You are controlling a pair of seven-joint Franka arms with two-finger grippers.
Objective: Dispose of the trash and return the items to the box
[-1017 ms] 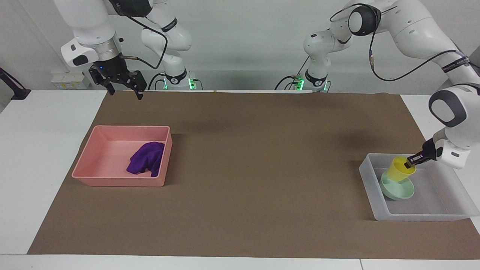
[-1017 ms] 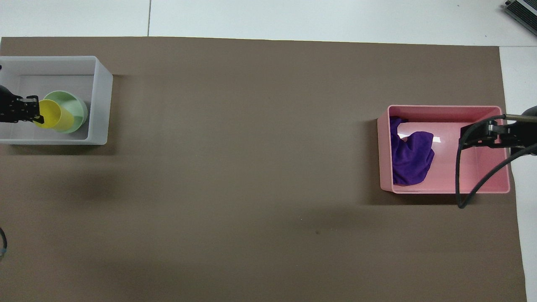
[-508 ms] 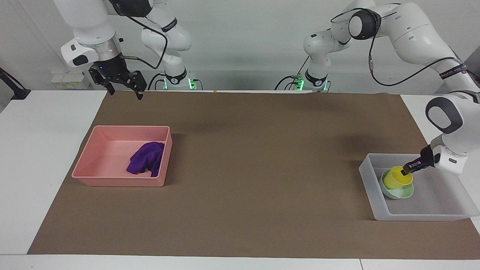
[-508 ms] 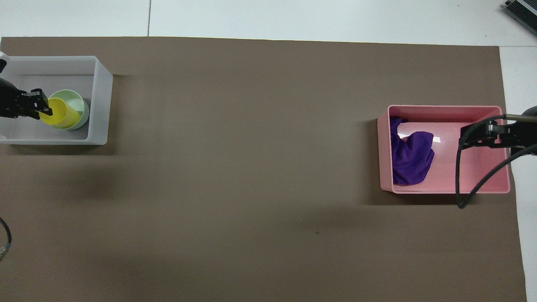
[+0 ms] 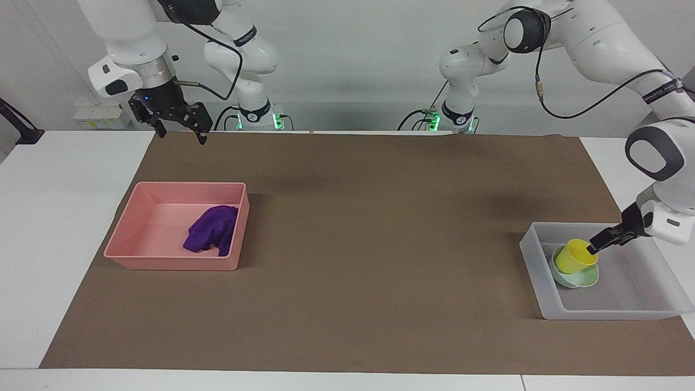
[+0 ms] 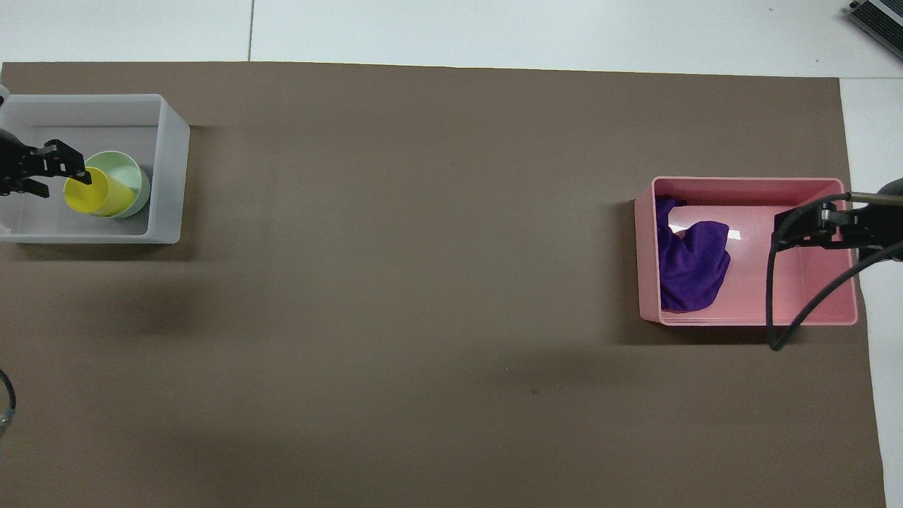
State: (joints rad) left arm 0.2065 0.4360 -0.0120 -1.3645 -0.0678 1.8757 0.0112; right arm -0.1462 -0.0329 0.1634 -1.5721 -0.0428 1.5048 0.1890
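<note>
The yellow cup (image 5: 573, 258) leans tilted inside the mint-green bowl (image 5: 585, 279), and both sit in the translucent box (image 5: 543, 282) at the left arm's end of the table. My left gripper (image 5: 593, 247) is above the box with its fingers open and clear of the cup's rim; in the overhead view the gripper (image 6: 63, 182) is beside the cup (image 6: 99, 197) and the bowl (image 6: 134, 173). The purple cloth (image 5: 212, 231) lies in the pink tub (image 5: 174, 263). My right gripper (image 5: 182, 134) is open and empty, raised over the tub's right end in the overhead view.
A brown mat (image 5: 380, 244) covers most of the white table, with both containers on it. The pink tub (image 6: 748, 185) is at the right arm's end, the translucent box (image 6: 169, 176) at the left arm's end. The right arm's black cable (image 6: 772, 317) hangs over the tub.
My left gripper lowered the yellow cup into the bowl, then its fingers opened and it drew back slightly from the cup. The right arm has not moved.
</note>
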